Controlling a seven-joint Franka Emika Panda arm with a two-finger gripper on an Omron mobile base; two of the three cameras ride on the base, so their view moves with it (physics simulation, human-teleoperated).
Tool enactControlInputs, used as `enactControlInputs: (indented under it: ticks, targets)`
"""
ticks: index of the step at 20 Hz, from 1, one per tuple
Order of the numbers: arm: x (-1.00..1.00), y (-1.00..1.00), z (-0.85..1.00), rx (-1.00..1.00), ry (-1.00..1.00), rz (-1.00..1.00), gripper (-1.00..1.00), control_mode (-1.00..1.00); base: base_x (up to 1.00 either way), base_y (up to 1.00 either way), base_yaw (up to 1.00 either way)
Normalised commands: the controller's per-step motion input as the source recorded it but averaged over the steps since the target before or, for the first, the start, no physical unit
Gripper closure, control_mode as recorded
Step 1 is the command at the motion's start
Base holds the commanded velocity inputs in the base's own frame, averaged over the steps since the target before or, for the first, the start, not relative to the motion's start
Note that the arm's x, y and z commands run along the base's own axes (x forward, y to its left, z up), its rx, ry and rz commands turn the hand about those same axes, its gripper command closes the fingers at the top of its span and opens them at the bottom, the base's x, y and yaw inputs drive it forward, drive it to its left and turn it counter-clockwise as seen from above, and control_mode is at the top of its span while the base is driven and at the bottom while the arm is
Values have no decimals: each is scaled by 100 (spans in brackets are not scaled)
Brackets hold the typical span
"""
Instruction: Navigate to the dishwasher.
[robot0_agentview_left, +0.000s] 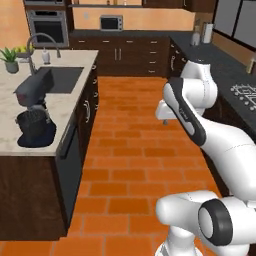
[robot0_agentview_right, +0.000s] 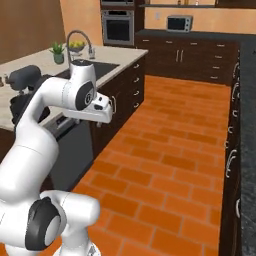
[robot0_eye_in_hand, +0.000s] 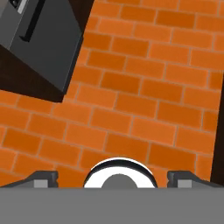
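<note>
- Two-finger gripper (robot0_eye_in_hand: 112, 178): its dark fingertips (robot0_eye_in_hand: 43, 177) stand wide apart at the bottom of the hand view, with only a round white-and-black part of the robot itself and floor showing between them; it holds nothing. It hangs off the white arm (robot0_agentview_left: 192, 112), pointing down over the floor.
- Orange brick-pattern floor (robot0_eye_in_hand: 144, 87): directly under the hand, bare as far as can be seen.
- Flat grey metallic dishwasher front with a long dark bar handle near its top (robot0_agentview_left: 70, 165): set in the near end of the island, below the counter, just off to one side of the hand and slightly ahead of it. In the hand view its panel (robot0_eye_in_hand: 43, 39) sits in the upper corner, cut off by the frame edge.
- Progress, as a judgement: the base appears to be still short of the island's near end, with the dishwasher ahead and to the left, so the drive looks nearly finished; what may be left is a short move forward and a turn to face the panel squarely.
- Pale stone island counter (robot0_agentview_left: 12, 100): above the dishwasher; on it a dark stand-mixer-like appliance (robot0_agentview_left: 34, 112), its details hard to make out.
- Hard to tell: in the right base view the arm covers much of the dishwasher front (robot0_agentview_right: 75, 155), so its full width is hidden.
- Dark sink basin (robot0_agentview_left: 65, 79): farther along the counter.
</note>
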Motion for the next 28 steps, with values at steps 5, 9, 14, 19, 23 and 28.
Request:
enactControlInputs:
  ticks: [5,9,14,19,23,28]
  targets:
    - [0,0,0,0,0,0,-100,100,82,0,8]
    - [0,0,0,0,0,0,-100,100,99,0,8]
    - [0,0,0,0,0,0,-100,100,100,0,27]
    - [0,0,0,0,0,0,-100,100,100,0,46]
    - [0,0,0,0,0,0,-100,100,100,0,56]
    - [0,0,0,0,0,0,-100,100,100,0,63]
